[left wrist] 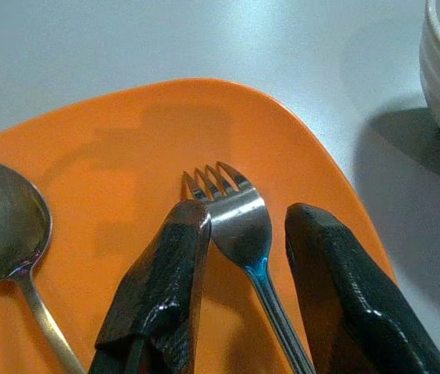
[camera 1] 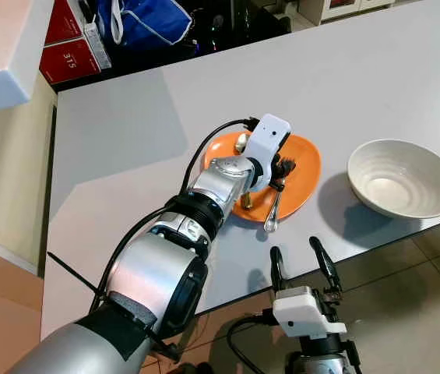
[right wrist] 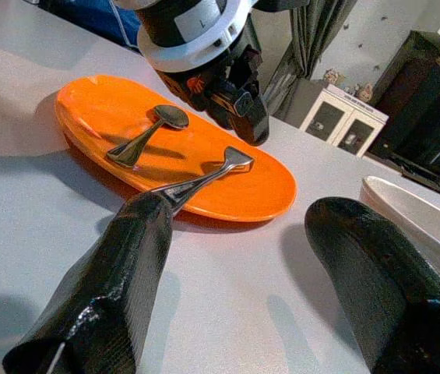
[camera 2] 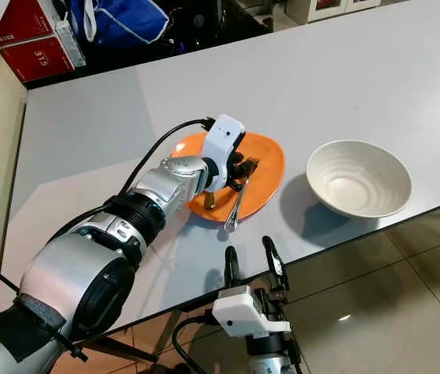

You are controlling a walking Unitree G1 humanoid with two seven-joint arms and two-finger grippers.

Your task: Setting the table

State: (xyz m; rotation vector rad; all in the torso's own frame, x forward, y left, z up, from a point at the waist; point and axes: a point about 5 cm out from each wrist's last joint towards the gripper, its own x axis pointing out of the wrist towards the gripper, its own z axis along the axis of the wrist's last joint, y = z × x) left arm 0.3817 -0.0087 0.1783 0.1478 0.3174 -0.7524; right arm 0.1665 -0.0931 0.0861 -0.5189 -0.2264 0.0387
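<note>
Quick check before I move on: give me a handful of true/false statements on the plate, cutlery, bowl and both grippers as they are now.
1. The fork lies on the orange plate. True.
2. The left gripper is shut on the spoon. False: its fingers are open, straddling the fork's neck; the spoon lies beside them.
3. The white bowl sits on the plate. False: it stands on the table, apart from the plate, on the robot's right.
4. The right gripper holds nothing. True: it is open, off the table's near edge.
5. The fork's handle overhangs the plate's rim. True.
</note>
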